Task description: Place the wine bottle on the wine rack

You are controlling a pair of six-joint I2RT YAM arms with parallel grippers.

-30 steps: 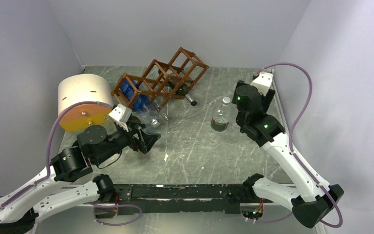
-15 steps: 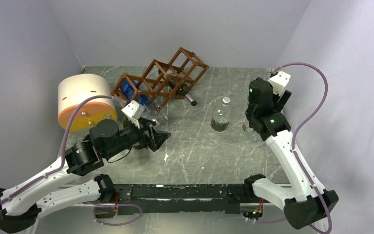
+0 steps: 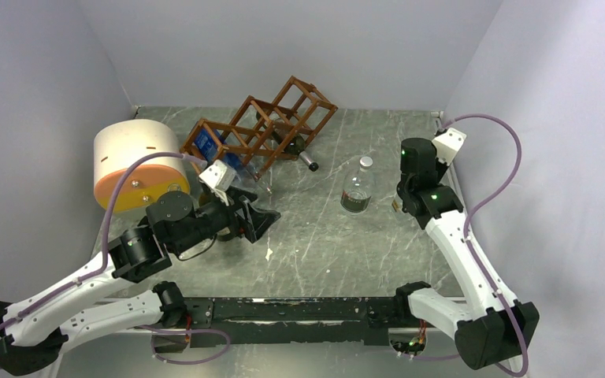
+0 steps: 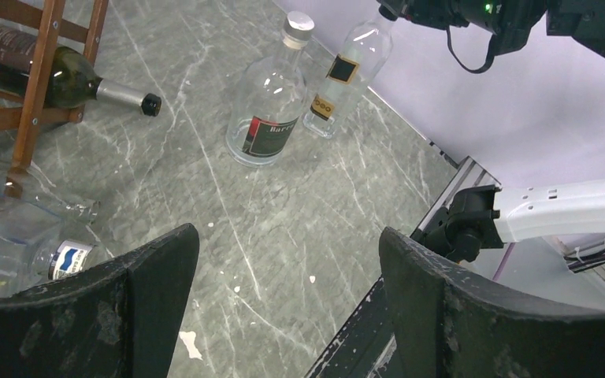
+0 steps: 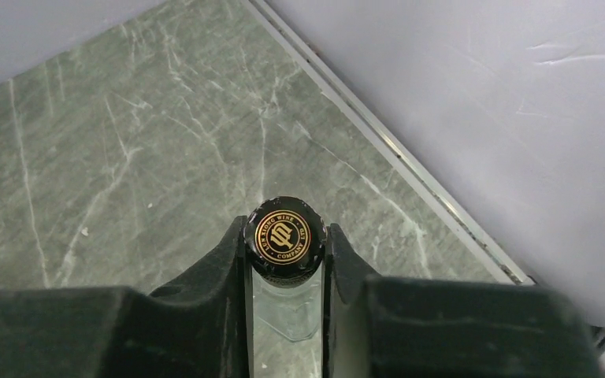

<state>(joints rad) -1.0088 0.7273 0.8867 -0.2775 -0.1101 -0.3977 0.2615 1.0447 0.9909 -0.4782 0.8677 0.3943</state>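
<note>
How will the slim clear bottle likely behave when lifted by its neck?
Probably light: the slim clear bottle looks empty. Held only below its cap by the right gripper, it may swing or slip on smooth glass. Likely fragile if dropped.

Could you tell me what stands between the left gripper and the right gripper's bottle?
Only a squat clear bottle with a silver cap, standing upright; the top and left wrist views both show it.

Clear wine bottle (image 5: 286, 236) upright, black-capped — wine rack (image 4: 38, 79) rear-left
</note>
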